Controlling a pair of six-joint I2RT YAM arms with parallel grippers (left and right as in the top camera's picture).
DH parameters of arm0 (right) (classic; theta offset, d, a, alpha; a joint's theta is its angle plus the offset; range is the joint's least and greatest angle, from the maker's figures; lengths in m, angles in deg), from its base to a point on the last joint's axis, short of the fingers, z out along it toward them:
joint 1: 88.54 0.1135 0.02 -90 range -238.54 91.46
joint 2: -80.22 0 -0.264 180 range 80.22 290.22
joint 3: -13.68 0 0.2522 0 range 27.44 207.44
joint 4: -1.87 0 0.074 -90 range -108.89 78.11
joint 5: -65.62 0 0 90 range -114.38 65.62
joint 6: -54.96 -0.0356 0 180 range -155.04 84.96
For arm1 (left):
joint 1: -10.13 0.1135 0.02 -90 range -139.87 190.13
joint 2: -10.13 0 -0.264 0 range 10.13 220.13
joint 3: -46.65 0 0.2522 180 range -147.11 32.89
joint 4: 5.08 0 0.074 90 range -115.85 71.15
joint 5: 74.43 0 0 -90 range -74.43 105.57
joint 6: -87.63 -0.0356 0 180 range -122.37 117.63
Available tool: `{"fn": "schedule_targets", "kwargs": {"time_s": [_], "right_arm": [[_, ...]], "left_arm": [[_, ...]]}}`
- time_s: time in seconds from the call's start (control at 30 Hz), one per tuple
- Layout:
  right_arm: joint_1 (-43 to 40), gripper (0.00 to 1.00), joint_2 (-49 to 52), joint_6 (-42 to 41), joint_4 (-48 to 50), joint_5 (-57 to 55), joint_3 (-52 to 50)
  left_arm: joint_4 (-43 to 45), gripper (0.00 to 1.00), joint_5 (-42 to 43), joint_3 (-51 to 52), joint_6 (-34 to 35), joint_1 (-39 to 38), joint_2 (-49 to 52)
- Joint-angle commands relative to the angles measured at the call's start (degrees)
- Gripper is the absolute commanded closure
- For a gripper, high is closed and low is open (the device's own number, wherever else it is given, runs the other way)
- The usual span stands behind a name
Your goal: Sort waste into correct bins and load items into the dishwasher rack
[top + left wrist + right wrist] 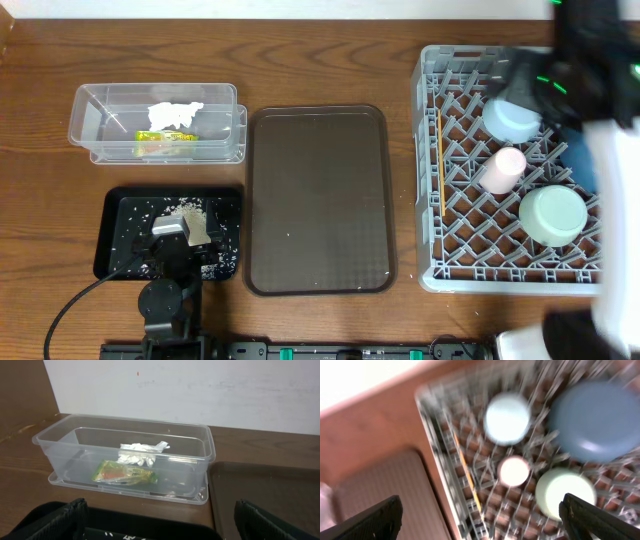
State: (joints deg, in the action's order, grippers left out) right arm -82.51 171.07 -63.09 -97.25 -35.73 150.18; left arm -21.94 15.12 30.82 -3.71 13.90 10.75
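Left end effector (160, 532) is wide open with nothing in it, hanging over the black tray (115, 250), rice (222, 262) scattered under it. Straight ahead of it sits the clear tub (60, 455), tissue (140, 452) and wrapper (125, 474) inside. Right end effector (485, 525) is gaping too, empty. Below it the rack (430, 270) holds the light-blue bowl (507, 418), dark-blue dish (597, 422), pink cup (514, 471), pale-green bowl (565, 492) and stick (465, 467).
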Motion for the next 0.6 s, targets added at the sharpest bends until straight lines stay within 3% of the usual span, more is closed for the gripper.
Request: {"fn": "schedule_targets", "kwargs": {"time_s": [0.0, 0.13, 0.23, 0.57], "right_arm": [[-0.11, 0.01, -7.02, -0.2, 1.22, -5.25, 0.35], [-0.26, 0.01, -15.47, -0.17, 4.81, -6.54, -2.86], [-0.48, 0.01, -22.77, -0.13, 9.16, -6.71, -10.69], [-0.81, 0.01, -53.09, 5.07, 37.11, 1.31, -59.63]], "left_arm": [[-0.87, 0.05, -1.53, 1.84, -0.37, 0.28, -0.39], [-0.87, 0.05, -1.53, 1.84, -0.37, 0.28, -0.39], [-0.87, 0.05, -1.53, 1.84, -0.37, 0.28, -0.39], [-0.87, 0.05, -1.53, 1.84, -0.37, 0.28, -0.39]]}}
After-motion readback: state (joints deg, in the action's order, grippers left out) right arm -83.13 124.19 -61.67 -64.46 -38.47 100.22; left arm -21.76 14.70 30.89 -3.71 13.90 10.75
